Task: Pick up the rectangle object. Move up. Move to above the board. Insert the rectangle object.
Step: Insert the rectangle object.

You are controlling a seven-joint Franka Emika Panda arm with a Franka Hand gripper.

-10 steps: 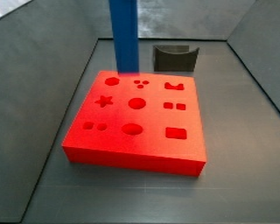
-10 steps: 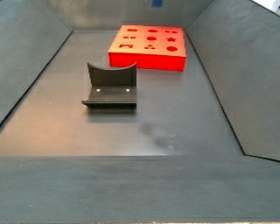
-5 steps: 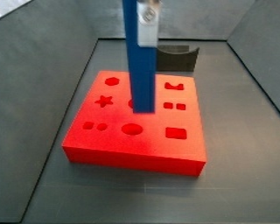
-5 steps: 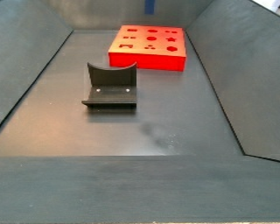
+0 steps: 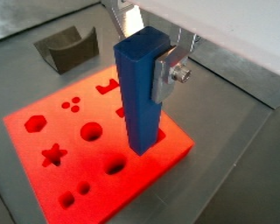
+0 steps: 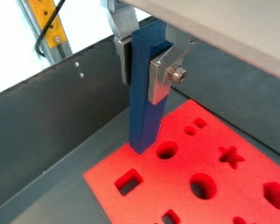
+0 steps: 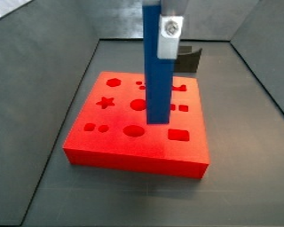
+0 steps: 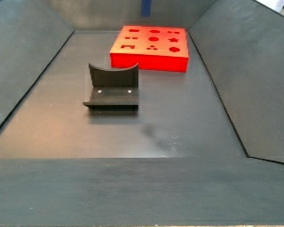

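Note:
The rectangle object [image 7: 156, 71] is a tall blue bar hanging upright over the board [image 7: 109, 146], a red slab with shaped holes. My gripper [image 7: 160, 35] is shut on the bar's upper part. Both wrist views show this: silver finger plates [image 5: 171, 72] [image 6: 164, 77] press the sides of the bar [image 5: 143, 96] [image 6: 145, 105]. The bar's lower end hangs above the board [image 5: 38, 166] [image 6: 241, 188], near its middle in a side view. I cannot tell whether it touches. A rectangular hole [image 7: 177, 135] [image 6: 129, 182] lies open beside it.
The dark fixture [image 7: 187, 58] [image 8: 111, 89] [image 5: 66, 48] stands on the grey floor behind the board [image 8: 151, 55]. Sloping grey walls [image 8: 26, 80] close in the work area on all sides.
The gripper has carried the blue bar from the board's far edge toward its middle and right, and the bar now hangs lower over the holes.

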